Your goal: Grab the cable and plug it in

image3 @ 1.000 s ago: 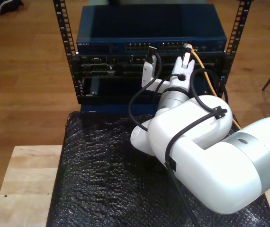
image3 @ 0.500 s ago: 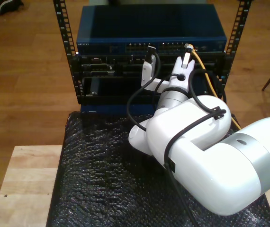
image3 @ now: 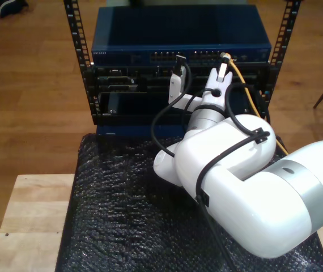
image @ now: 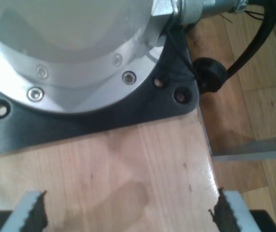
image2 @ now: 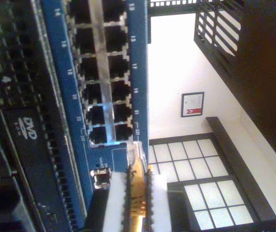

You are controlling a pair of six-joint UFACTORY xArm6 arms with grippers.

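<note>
Insertion stage: my second pincer (image2: 137,203) clamps the cable (image2: 137,191), its clear plug just short of the blue switch (image2: 140,72); next, line up with an open port and push. My first pincer (image: 128,212) gapes wide over a wooden worktop (image: 143,169).

A wooden table (image3: 28,221) fills the lower part of the exterior view, with a black bubbly mat (image3: 127,221) laid over most of it. The rack (image3: 82,73) stands on the wooden floor (image3: 31,85) at upper centre.

Orange-yellow cable (image3: 251,90), blue switch (image3: 178,34), white arm (image3: 246,187), black bubbled mat (image3: 122,215), pale wood table (image3: 31,221)
</note>
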